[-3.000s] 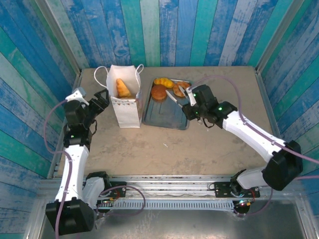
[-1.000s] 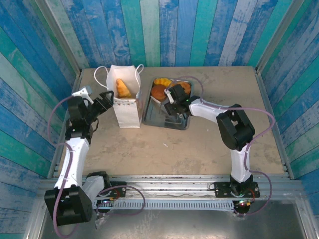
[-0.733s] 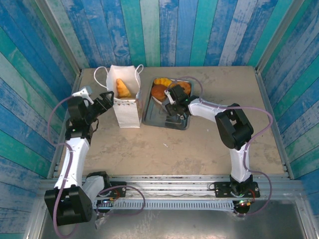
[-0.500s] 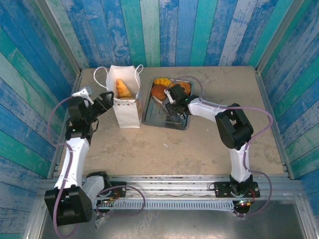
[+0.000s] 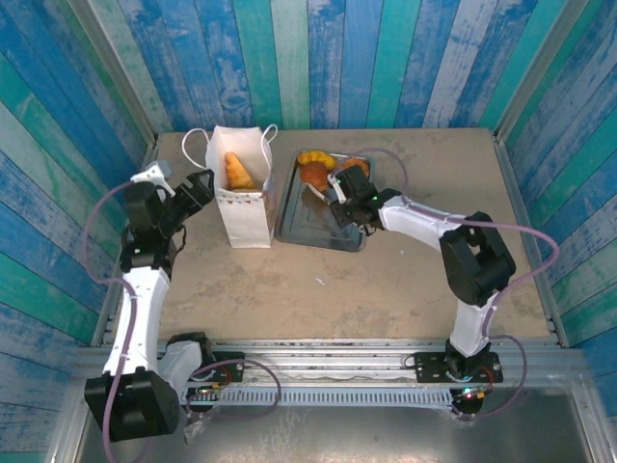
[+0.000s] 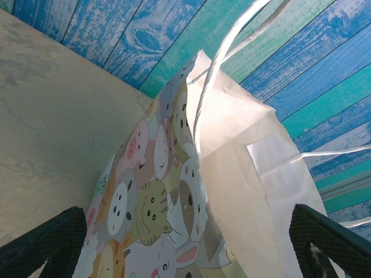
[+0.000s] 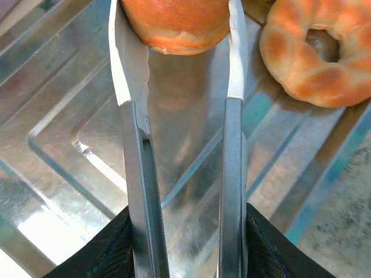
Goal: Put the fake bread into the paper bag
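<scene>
The white paper bag (image 5: 243, 207) stands left of the grey tray (image 5: 308, 230) with a croissant (image 5: 234, 171) inside it. My right gripper (image 5: 324, 181) reaches over the tray's far end. In the right wrist view my right gripper (image 7: 174, 35) has both fingers pressed against the sides of a round golden bun (image 7: 174, 23), with a ring doughnut (image 7: 316, 55) just to its right. Another croissant (image 5: 313, 157) lies at the tray's far edge. My left gripper (image 5: 198, 188) is open beside the bag's left side; the bag (image 6: 232, 191) with cartoon animal faces sits between its wide-apart fingertips (image 6: 46, 243).
The bare metal tray floor (image 7: 69, 116) lies under the right fingers. Blue and green plank walls close in the table on three sides. The bag's cord handles (image 5: 193, 145) loop out to the left and back.
My right gripper's fingers have closed in on the round bun while the right arm's elbow swung in to the left. The left gripper stayed beside the bag, still open.
</scene>
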